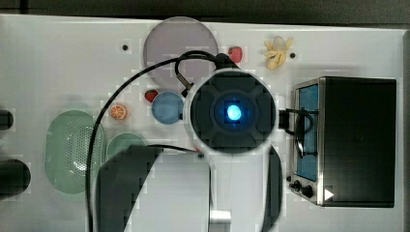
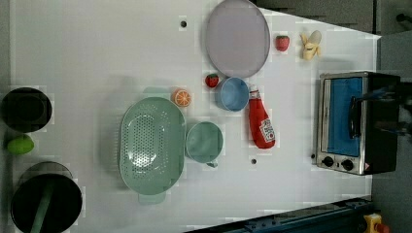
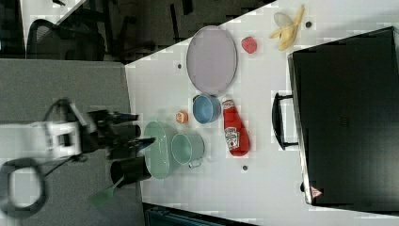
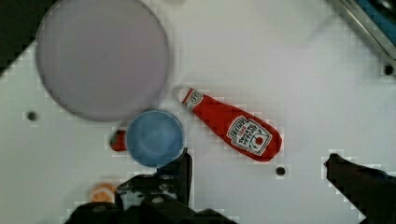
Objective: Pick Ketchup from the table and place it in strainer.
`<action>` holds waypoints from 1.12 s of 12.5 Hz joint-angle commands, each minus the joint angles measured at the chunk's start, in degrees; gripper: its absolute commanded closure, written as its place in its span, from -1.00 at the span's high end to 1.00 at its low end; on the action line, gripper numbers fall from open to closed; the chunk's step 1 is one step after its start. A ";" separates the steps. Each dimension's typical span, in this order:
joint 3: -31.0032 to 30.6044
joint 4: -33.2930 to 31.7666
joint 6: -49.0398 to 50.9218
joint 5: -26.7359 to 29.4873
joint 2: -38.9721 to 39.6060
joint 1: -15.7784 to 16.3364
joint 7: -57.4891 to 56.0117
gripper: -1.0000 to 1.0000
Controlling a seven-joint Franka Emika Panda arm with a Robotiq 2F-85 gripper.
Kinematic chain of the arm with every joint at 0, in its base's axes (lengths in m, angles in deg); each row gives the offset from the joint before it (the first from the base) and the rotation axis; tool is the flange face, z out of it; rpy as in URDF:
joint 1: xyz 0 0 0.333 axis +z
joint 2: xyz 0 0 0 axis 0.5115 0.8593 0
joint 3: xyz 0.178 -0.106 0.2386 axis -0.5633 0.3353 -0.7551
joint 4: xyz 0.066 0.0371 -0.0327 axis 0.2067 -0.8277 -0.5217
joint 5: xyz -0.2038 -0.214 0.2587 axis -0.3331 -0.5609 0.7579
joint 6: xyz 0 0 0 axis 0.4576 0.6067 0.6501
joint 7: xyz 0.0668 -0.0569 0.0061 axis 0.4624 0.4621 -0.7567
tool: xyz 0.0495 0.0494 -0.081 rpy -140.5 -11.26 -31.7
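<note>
The Ketchup [image 2: 261, 124] is a slim red bottle with a white cap and label, lying flat on the white table between the blue bowl [image 2: 232, 93] and the toaster oven [image 2: 357, 124]. In the wrist view the Ketchup [image 4: 233, 128] lies well below my gripper [image 4: 259, 158], whose fingers stand wide apart with nothing between them. The right view shows the gripper [image 3: 135, 128] open, high above the table. The strainer [image 2: 151, 144], a pale mint-green oval basket with holes, stands beside a round green cup [image 2: 204, 141]. In the top view my arm [image 1: 232, 113] covers the bottle, with the strainer [image 1: 72, 150] at the top view's left.
A large grey plate [image 2: 237, 38] lies beyond the blue bowl. Two strawberries [image 2: 211, 80] [image 2: 282, 42], an orange slice [image 2: 182, 97] and a banana [image 2: 310, 44] are scattered around. Black pots [image 2: 26, 109] [image 2: 46, 201] and a lime [image 2: 20, 144] sit at the left view's left edge.
</note>
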 commanded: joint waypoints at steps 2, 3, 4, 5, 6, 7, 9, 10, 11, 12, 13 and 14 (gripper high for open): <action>-0.76 -8.57 -6.29 0.07 3.81 -0.47 -18.58 1.00; -0.84 -10.53 -8.53 -0.03 4.10 -0.47 -24.69 1.00; -0.84 -12.60 -10.63 -0.31 4.40 -0.48 -30.93 1.00; -0.84 -14.72 -12.67 -0.44 4.67 -0.48 -36.91 1.00; -0.87 -16.77 -15.03 -0.44 5.01 -0.47 -42.23 1.00; -0.90 -18.74 -17.67 -0.44 5.42 -0.46 -47.11 1.00; -0.91 -22.35 -24.90 -0.44 6.69 -0.47 -52.97 1.00; -0.91 -23.73 -28.27 -0.44 7.70 -0.46 -53.01 1.00; -0.93 -24.72 -30.62 -0.44 9.05 -0.44 -53.03 1.00; -1.06 -25.11 -32.06 -0.44 10.71 -0.37 -53.05 1.00; -1.23 -25.08 -32.92 -0.44 12.67 -0.28 -53.04 1.00; -1.40 -24.95 -33.66 -0.49 14.69 -0.27 -53.03 1.00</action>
